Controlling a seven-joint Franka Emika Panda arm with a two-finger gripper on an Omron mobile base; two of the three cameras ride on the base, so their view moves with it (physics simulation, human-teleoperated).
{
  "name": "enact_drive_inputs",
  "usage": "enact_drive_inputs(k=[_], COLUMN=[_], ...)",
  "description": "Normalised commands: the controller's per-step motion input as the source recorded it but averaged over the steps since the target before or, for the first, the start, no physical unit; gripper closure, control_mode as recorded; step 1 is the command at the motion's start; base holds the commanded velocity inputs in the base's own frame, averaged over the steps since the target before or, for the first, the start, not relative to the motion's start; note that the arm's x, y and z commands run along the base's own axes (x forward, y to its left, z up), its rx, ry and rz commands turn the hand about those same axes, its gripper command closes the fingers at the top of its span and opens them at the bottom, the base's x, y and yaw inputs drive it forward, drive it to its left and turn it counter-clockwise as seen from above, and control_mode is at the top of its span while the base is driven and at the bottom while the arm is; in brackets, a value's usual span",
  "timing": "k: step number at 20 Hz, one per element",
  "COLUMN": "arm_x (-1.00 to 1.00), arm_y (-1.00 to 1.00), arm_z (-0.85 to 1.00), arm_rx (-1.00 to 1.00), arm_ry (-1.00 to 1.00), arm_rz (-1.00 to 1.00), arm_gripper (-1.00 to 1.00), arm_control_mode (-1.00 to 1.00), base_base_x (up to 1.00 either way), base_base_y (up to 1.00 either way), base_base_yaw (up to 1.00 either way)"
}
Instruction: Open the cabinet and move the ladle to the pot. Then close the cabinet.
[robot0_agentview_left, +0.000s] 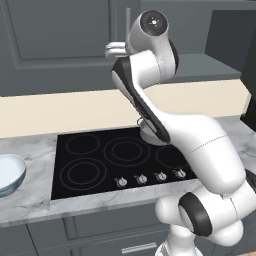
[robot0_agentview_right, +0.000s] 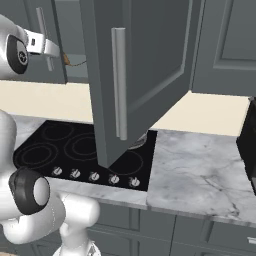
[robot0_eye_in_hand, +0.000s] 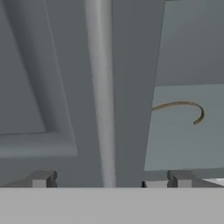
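Observation:
The cabinet's right door (robot0_agentview_right: 145, 65) stands swung open toward me. Its left door (robot0_eye_in_hand: 39, 87) is shut. My gripper (robot0_eye_in_hand: 111, 179) is open, and the left door's vertical silver handle (robot0_eye_in_hand: 100, 87) runs between its fingertips (robot0_eye_in_hand: 41, 178). The same gripper (robot0_agentview_right: 50, 51) sits at that handle (robot0_agentview_right: 43, 30) high on the left, and shows beside the arm's top joint (robot0_agentview_left: 116, 48). The ladle (robot0_eye_in_hand: 183, 107) lies on the shelf inside the open half, thin and curved with a brown end (robot0_agentview_right: 67, 60). The pot (robot0_agentview_left: 146, 134) stands on the cooktop, mostly hidden by my arm and by the open door.
A black cooktop (robot0_agentview_left: 100, 160) with a row of knobs lies in the marble counter (robot0_agentview_right: 200, 170). A pale blue-white bowl (robot0_agentview_left: 7, 172) sits at the counter's left. Grey drawers (robot0_agentview_right: 220, 235) run below. A dark block (robot0_agentview_right: 248, 145) stands at the far right.

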Motion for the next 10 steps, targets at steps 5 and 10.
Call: enact_drive_inputs(k=[5, 10], arm_x=[0.41, 0.25], arm_y=[0.13, 0.03], arm_z=[-0.01, -0.08], arm_rx=[0.0, 0.0], arm_ry=[0.0, 0.0], arm_rz=[0.04, 0.01], arm_gripper=[-1.0, -1.0], arm_control_mode=[-1.0, -1.0], base_base_x=[0.0, 0.0], base_base_y=[0.0, 0.0], base_base_yaw=[0.0, 0.0])
